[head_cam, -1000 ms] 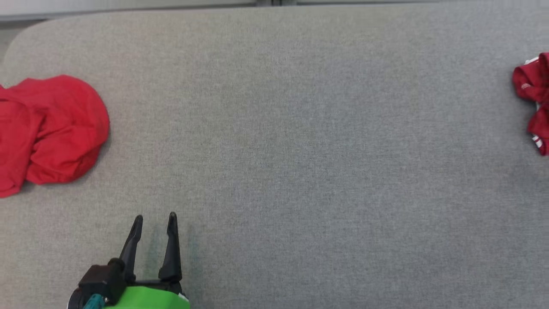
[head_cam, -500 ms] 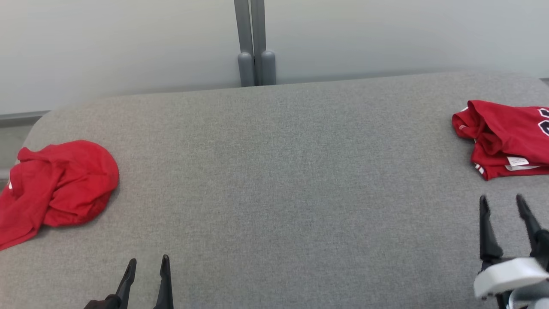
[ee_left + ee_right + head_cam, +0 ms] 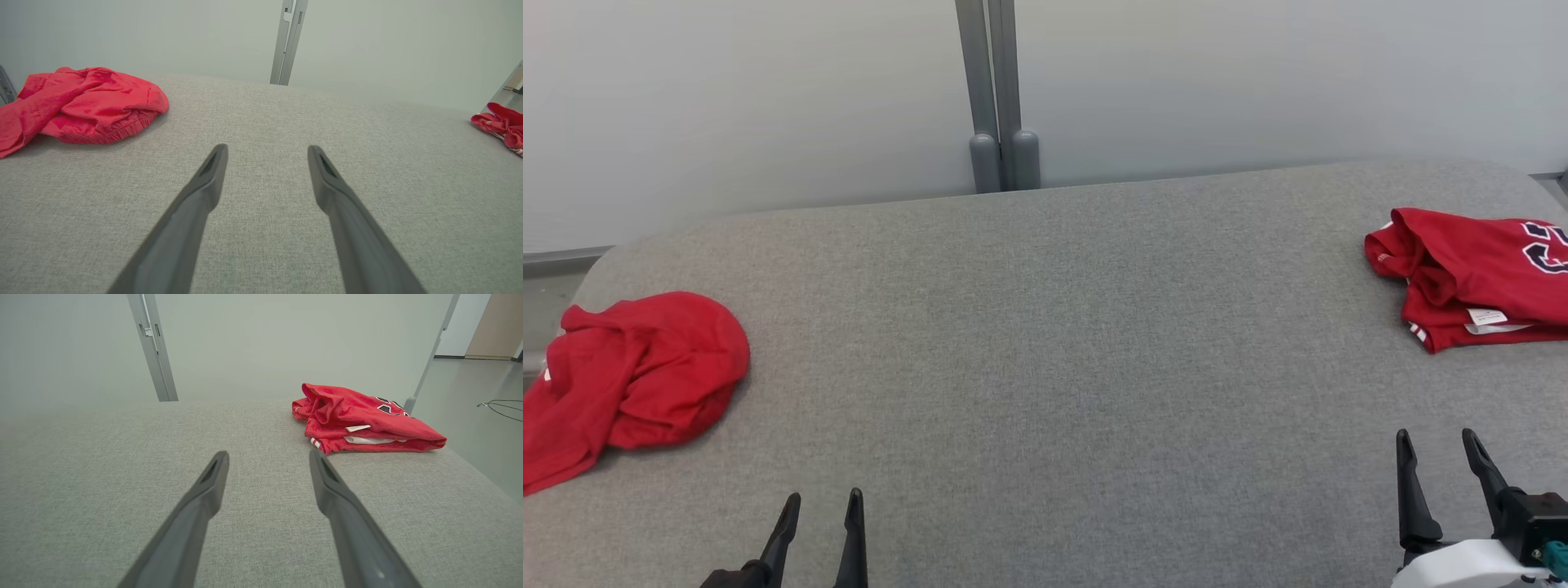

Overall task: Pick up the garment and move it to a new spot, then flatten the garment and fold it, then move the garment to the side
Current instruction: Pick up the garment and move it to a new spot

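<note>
Crumpled red garment (image 3: pixel 637 371) lies at the left end of the grey padded table (image 3: pixel 1045 343). Left gripper (image 3: pixel 824 495) hangs near the front edge, jaws spread and empty. Right gripper (image 3: pixel 1435 433) likewise gapes, holding nothing, near a folded red jersey (image 3: pixel 1478 273) at the right end.

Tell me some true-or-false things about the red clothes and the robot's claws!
1. The left gripper holds the crumpled red garment. False: it is open, empty and apart from it.
2. The numbered red jersey lies on the robot's right side. True.
3. The right gripper is open. True.
4. The jersey hangs on the grey post. False: it lies on the grey surface.
</note>
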You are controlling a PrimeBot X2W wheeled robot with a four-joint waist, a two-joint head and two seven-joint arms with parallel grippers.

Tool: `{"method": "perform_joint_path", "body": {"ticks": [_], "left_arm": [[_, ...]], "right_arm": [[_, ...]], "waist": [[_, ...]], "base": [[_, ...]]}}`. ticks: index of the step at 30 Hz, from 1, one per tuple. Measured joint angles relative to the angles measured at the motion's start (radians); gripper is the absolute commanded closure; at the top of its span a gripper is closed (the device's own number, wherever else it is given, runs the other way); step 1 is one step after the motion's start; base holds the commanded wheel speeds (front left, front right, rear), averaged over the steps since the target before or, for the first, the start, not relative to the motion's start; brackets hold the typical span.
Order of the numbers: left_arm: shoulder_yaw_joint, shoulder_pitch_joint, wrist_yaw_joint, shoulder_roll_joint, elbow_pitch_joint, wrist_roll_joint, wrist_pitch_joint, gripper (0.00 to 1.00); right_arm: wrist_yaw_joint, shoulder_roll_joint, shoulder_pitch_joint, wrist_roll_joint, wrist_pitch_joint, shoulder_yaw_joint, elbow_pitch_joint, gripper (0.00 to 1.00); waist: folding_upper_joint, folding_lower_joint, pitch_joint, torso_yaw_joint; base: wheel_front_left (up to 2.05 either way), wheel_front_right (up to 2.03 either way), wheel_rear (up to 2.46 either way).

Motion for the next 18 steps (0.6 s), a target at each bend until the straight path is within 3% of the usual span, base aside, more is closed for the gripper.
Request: {"method": "perform_joint_path", "body": {"ticks": [11,18], "left_arm": [[-0.005,-0.006,0.000,0.000,0.001,-0.001,0.000,0.00],[-0.020,-0.018,0.000,0.001,0.004,-0.001,0.000,0.00]], "right_arm": [[0.000,0.007,0.009,0.001,0.000,0.007,0.015,0.00],[0.000,0.011,0.025,0.016,0.000,0.028,0.013,0.00]], "waist": [[0.0000,0.0000,0.008,0.035],[0.0000,0.0000,0.009,0.125]], "base": [[0.00,0.00,0.00],[0.00,0.00,0.00]]}}
